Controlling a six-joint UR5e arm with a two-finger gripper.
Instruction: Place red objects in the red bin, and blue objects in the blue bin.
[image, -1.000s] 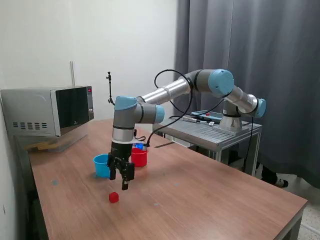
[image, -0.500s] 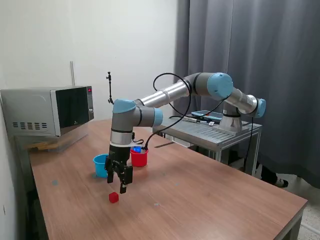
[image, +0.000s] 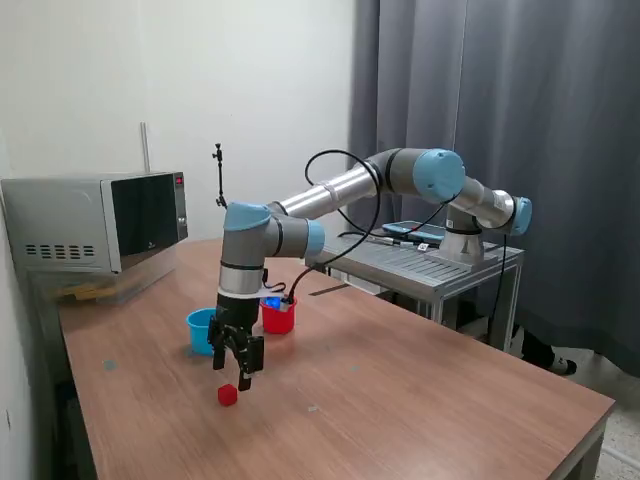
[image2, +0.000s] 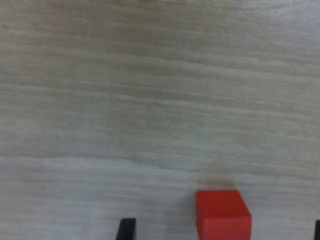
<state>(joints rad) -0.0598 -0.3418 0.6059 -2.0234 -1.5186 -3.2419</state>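
The wooden table (image: 400, 390) carries a microwave (image: 95, 222) at its far corner; the arm (image: 330, 190) reaches down over it; the blue bin (image: 202, 330) and red bin (image: 279, 316) stand near each other behind the gripper (image: 236, 375); its jaws are spread, holding nothing, just above a red cube (image: 228, 395) on the tabletop; the wrist view shows this cube (image2: 221, 214) between the fingertips (image2: 126, 230).

Even indoor light, blurry wrist view
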